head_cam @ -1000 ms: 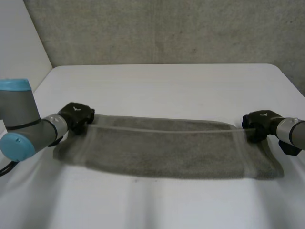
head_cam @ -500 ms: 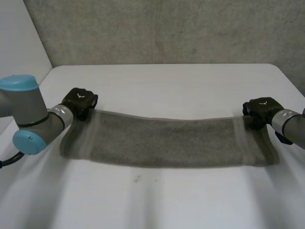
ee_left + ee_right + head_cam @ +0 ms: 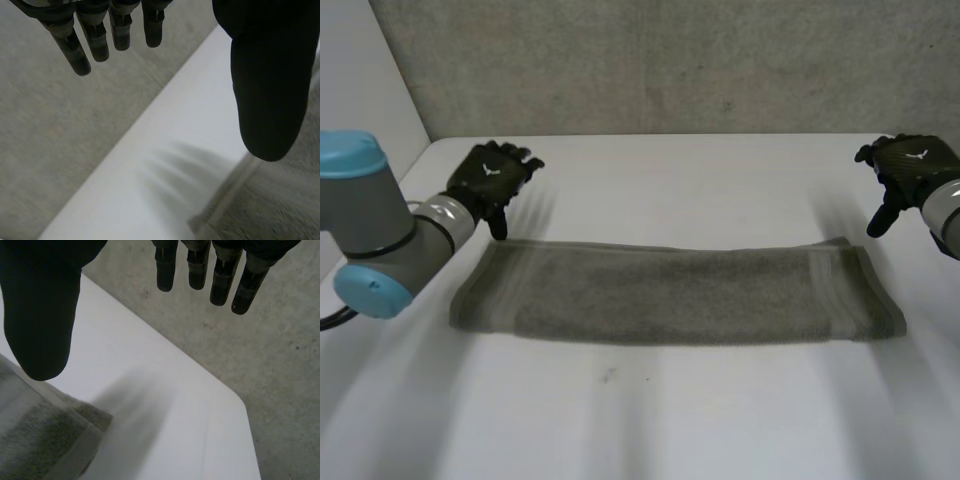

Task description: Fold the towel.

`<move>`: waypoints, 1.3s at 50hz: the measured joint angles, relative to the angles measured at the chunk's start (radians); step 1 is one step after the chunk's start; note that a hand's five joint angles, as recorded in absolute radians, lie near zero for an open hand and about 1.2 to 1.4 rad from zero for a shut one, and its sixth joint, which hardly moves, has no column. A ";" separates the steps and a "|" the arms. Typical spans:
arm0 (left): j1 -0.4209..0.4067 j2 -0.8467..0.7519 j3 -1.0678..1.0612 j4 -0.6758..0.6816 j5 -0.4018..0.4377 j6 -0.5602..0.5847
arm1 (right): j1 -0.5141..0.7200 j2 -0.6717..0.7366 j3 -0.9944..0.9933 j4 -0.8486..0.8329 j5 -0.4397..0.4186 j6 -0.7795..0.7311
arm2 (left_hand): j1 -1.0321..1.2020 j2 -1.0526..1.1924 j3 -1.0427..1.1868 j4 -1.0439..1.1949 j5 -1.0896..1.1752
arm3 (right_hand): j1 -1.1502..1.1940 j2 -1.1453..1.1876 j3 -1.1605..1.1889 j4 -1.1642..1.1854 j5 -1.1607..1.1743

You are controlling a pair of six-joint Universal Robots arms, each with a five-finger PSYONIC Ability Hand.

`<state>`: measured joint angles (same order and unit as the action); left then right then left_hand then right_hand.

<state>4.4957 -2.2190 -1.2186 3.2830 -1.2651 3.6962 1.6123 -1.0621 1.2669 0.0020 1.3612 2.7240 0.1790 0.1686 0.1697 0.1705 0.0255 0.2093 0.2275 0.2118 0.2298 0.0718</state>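
folded grey towel (image 3: pixel 675 295) lay flat on white table (image 3: pixel 700 190); left hand (image 3: pixel 492 178), right hand (image 3: pixel 912 168) near its far corners, fingers straight, gripping nothing.

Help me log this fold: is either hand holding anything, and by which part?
Nothing is held. The left hand and the right hand are open and off the towel, which lies on the table.

White table (image 3: pixel 700 170), grey concrete surface (image 3: pixel 670 60) beyond its far edge.
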 measured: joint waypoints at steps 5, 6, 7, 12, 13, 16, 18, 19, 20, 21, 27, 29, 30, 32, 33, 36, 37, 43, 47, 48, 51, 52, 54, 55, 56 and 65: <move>0.002 0.089 -0.067 -0.003 0.000 -0.004 | -0.005 -0.094 0.093 0.029 -0.033 0.006 | -0.009 -0.003 -0.003 -0.002 -0.001 | 0.000 0.000 0.000 0.000 0.000; 0.004 0.107 -0.086 -0.004 0.000 -0.005 | -0.007 -0.117 0.128 0.042 -0.050 0.005 | -0.009 -0.003 -0.003 -0.003 -0.001 | 0.000 0.000 0.000 0.000 0.000; 0.007 0.137 -0.124 -0.006 0.001 -0.007 | -0.011 -0.138 0.173 0.055 -0.072 0.002 | -0.009 -0.004 -0.003 -0.003 -0.001 | 0.000 0.000 0.000 0.000 0.000; 0.020 0.202 -0.233 -0.010 0.006 -0.025 | -0.044 -0.179 0.315 0.069 -0.140 -0.031 | -0.009 -0.004 -0.003 -0.004 -0.002 | 0.000 0.000 0.002 0.000 0.000; 0.021 0.208 -0.246 -0.010 0.007 -0.029 | -0.051 -0.183 0.333 0.066 -0.148 -0.040 | -0.009 -0.004 -0.003 -0.004 -0.002 | 0.005 0.006 0.009 0.006 0.004; 0.030 0.235 -0.305 -0.010 0.011 -0.065 | -0.096 -0.198 0.436 0.041 -0.192 -0.101 | -0.009 -0.004 -0.003 -0.004 -0.002 | 0.087 0.114 0.134 0.118 0.102; 0.035 0.249 -0.337 -0.010 0.014 -0.098 | -0.127 -0.203 0.499 0.015 -0.218 -0.143 | -0.009 -0.004 -0.003 -0.004 -0.002 | 0.112 0.142 0.166 0.147 0.127; 0.037 0.255 -0.351 -0.010 0.015 -0.116 | -0.139 -0.204 0.524 0.001 -0.227 -0.159 | -0.009 -0.004 -0.003 -0.004 -0.002 | 0.124 0.151 0.181 0.162 0.139; 0.039 0.259 -0.360 -0.010 0.016 -0.128 | -0.150 -0.205 0.547 -0.013 -0.236 -0.173 | -0.009 -0.004 -0.003 -0.004 -0.002 | 0.131 0.152 0.189 0.169 0.146; 0.040 0.263 -0.371 -0.010 0.017 -0.144 | -0.161 -0.205 0.571 -0.030 -0.244 -0.187 | -0.009 -0.004 -0.003 -0.004 -0.002 | 0.141 0.160 0.201 0.181 0.157; 0.042 0.271 -0.391 -0.010 0.018 -0.179 | -0.204 -0.194 0.642 -0.114 -0.260 -0.219 | -0.009 -0.004 -0.003 -0.004 -0.002 | 0.234 0.290 0.310 0.290 0.256; 0.042 0.271 -0.392 -0.009 0.018 -0.180 | -0.212 -0.187 0.649 -0.134 -0.261 -0.220 | -0.009 -0.004 -0.003 -0.004 -0.002 | 0.257 0.317 0.336 0.317 0.282; 0.041 0.271 -0.393 -0.009 0.018 -0.180 | -0.214 -0.183 0.651 -0.141 -0.261 -0.220 | -0.009 -0.004 -0.003 -0.004 -0.002 | 0.260 0.321 0.340 0.320 0.285; 0.041 0.271 -0.395 -0.009 0.018 -0.180 | -0.218 -0.173 0.653 -0.157 -0.260 -0.220 | -0.009 -0.004 -0.003 -0.004 -0.002 | 0.267 0.327 0.348 0.328 0.294; 0.040 0.271 -0.395 -0.009 0.018 -0.179 | -0.220 -0.167 0.653 -0.166 -0.260 -0.220 | -0.009 -0.004 -0.003 -0.004 -0.002 | 0.267 0.327 0.348 0.328 0.294; 0.039 0.271 -0.397 -0.009 0.018 -0.178 | -0.221 -0.149 0.650 -0.190 -0.257 -0.219 | -0.009 -0.004 -0.003 -0.004 -0.002 | 0.360 0.438 0.455 0.432 0.391; 0.039 0.271 -0.398 -0.009 0.018 -0.178 | -0.220 -0.145 0.648 -0.195 -0.256 -0.219 | -0.009 -0.004 -0.003 -0.004 -0.002 | 0.371 0.452 0.464 0.444 0.401; 0.039 0.274 -0.400 -0.009 0.018 -0.176 | -0.218 -0.112 0.631 -0.230 -0.252 -0.219 | -0.009 -0.004 -0.003 -0.004 -0.002 | 0.641 0.795 0.807 0.791 0.736; 0.039 0.278 -0.402 -0.009 0.018 -0.176 | -0.217 -0.098 0.619 -0.237 -0.249 -0.224 | -0.009 -0.004 -0.003 -0.004 -0.002 | 0.728 0.912 0.927 0.917 0.855; 0.039 0.279 -0.403 -0.009 0.018 -0.176 | -0.217 -0.093 0.613 -0.239 -0.246 -0.229 | -0.009 -0.004 -0.003 -0.004 -0.002 | 0.734 0.943 0.956 0.951 0.882; 0.039 0.284 -0.407 -0.008 0.018 -0.176 | -0.224 -0.087 0.602 -0.239 -0.234 -0.244 | -0.009 -0.004 -0.003 -0.004 -0.002 | 0.734 0.944 0.961 0.959 0.887; 0.039 0.285 -0.408 -0.008 0.018 -0.176 | -0.226 -0.087 0.601 -0.239 -0.232 -0.246 | -0.009 -0.004 -0.003 -0.004 -0.002 | 0.734 0.944 0.961 0.959 0.888; 0.039 0.291 -0.412 -0.008 0.018 -0.176 | -0.249 -0.088 0.593 -0.240 -0.218 -0.260 | -0.009 -0.004 -0.003 -0.004 -0.002 | 0.734 0.944 0.961 0.959 0.889; 0.039 0.293 -0.413 -0.008 0.018 -0.176 | -0.265 -0.090 0.589 -0.239 -0.211 -0.267 | -0.009 -0.004 -0.003 -0.004 -0.002 | 0.734 0.944 0.962 0.959 0.890; 0.039 0.296 -0.415 -0.008 0.018 -0.176 | -0.278 -0.091 0.585 -0.239 -0.206 -0.273 | -0.009 -0.004 -0.003 -0.004 -0.002 | 0.734 0.944 0.963 0.959 0.890; 0.043 0.328 -0.434 -0.006 0.019 -0.176 | -0.482 -0.114 0.507 -0.206 -0.171 -0.404 | -0.009 -0.004 -0.003 -0.004 -0.002 | 0.735 0.944 0.965 0.959 0.890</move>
<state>4.5383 -1.8910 -1.6526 3.2769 -1.2458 3.5205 1.1301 -1.1766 1.7737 -0.2038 1.1901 2.3197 0.1698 0.1645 0.1663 0.1665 0.0233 0.9445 1.1719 1.1764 1.1892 0.9620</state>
